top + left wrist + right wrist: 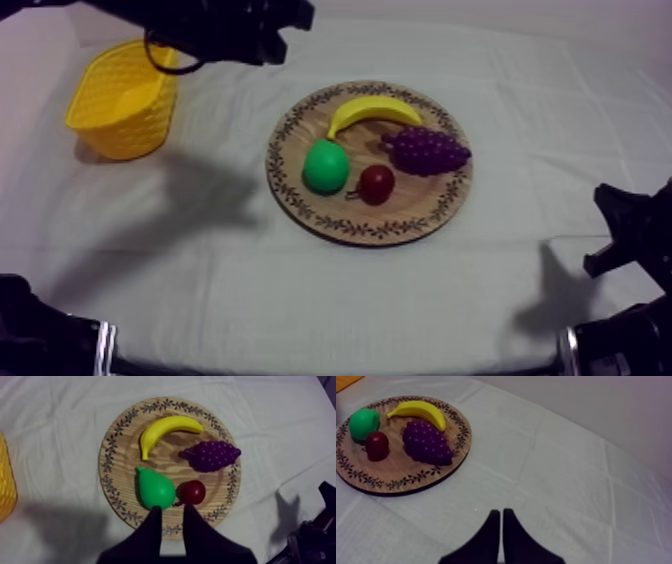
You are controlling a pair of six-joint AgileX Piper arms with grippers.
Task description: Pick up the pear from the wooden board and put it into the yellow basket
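Yellow basket [122,100] sits at upper left of the top view, upright on the grey-white cloth [200,280]. Its open mouth shows bare yellow lattice inside. It stands well apart from the board.

Round wooden board [440,205] lies centre frame in the top view, patterned rim all round. Four toy fruits are on it:
- banana [372,111] along the far side, curved
- bunch of grapes [427,150] at the right, just below the banana's right end
- pear [326,166] at the left, green, lying on the wood below the banana's left tip
- small red fruit [377,184] just beside the pear, on its right; touching or a hair apart, cannot tell

The pear is on the board, with neither gripper on it.

Left arm [215,30] comes in at upper left of the top view, a dark mass above the basket's far edge. Left gripper [172,508]: in the left wrist view, the two black fingers are parted by a narrow gap with nothing between them. The tips show over the board's near rim, close by the pear and the small red fruit. Contact with either is not seen.

Right gripper [501,511]: fingers pressed together into a narrow wedge, gripping nothing, over bare cloth well away from the board. Right arm [635,235] sits low at the right edge of the top view.
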